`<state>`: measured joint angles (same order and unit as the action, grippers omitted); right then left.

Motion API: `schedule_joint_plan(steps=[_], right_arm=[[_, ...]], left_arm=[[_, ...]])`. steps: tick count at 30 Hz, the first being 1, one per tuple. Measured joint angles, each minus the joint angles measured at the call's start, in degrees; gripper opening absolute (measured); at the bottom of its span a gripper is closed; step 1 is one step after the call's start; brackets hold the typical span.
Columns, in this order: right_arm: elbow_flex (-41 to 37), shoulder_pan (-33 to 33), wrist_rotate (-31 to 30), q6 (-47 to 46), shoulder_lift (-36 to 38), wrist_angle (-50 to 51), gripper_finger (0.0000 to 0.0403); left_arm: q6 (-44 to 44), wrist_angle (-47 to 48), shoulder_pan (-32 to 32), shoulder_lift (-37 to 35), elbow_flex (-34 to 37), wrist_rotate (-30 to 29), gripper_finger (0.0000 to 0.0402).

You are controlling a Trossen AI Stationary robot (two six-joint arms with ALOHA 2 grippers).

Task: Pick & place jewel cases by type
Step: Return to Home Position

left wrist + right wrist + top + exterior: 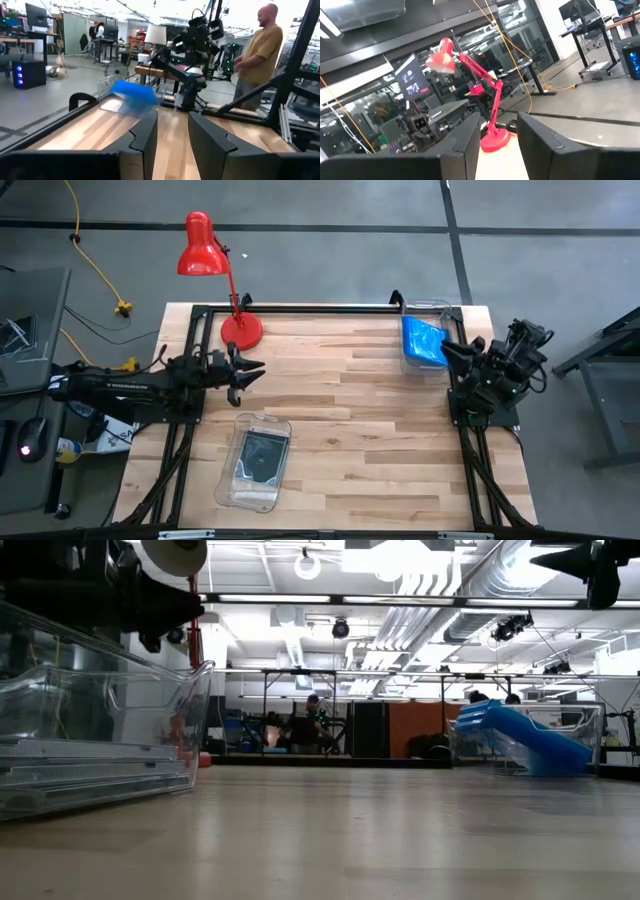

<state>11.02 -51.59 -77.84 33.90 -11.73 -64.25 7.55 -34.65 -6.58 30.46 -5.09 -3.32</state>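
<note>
- Idly, my left gripper [252,375] hung beside the red lamp [241,331], my right gripper [450,350] well apart from it; both parted, empty.
- Blue jewel cases [424,340] seemed light, stiff, slick; I judged an edge pinch best.

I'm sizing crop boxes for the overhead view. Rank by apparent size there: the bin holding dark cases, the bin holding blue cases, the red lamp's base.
Largest: the bin holding dark cases.
Next: the bin holding blue cases, clearly smaller in outline.
Smallest: the red lamp's base.
</note>
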Motion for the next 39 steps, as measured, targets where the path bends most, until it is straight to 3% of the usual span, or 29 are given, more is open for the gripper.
schedule_joint_plan(steps=[10,21,33,39], right_arm=[[-8.3,0.0,0.2,-8.4,0.0,-3.6,0.011],[-10.4,0.0,-0.2,-8.1,-0.1,-6.3,0.011],[-10.4,0.0,-10.1,-7.9,-0.1,2.1,0.011],[-10.4,0.0,-10.4,-9.2,-0.1,5.7,0.011]], left_arm=[[0.2,-2.9,-0.1,0.0,3.7,0.4,0.0105],[0.0,-0.3,-0.1,0.0,4.0,4.4,0.0105],[-14.8,1.0,-0.1,0.0,4.2,8.8,0.0105],[-16.6,1.0,-0.1,0.0,4.2,10.1,0.0105]])
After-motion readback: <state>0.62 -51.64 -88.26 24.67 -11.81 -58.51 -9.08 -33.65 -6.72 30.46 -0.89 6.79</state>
